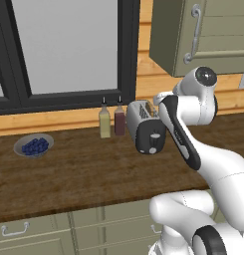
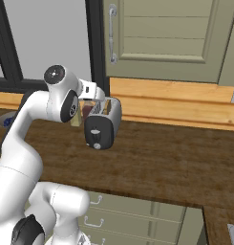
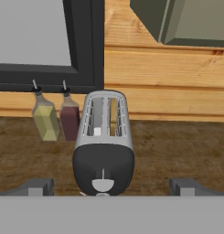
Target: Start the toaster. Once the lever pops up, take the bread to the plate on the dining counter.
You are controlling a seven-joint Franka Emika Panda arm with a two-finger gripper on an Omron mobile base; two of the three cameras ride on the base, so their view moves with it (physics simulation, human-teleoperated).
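The hand, fingers spread wide and grasping nothing, faces the toaster head-on near the worktop's back edge. The lever sits on the black end panel straight ahead between the fingertips, the toaster's long axis running away towards the wall, two bottles beside it.

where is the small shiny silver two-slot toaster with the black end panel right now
The small shiny silver two-slot toaster stands on the dark wooden worktop, just right of the two sauce bottles below the window; in the hand view it sits centred between the open gripper's fingertips.
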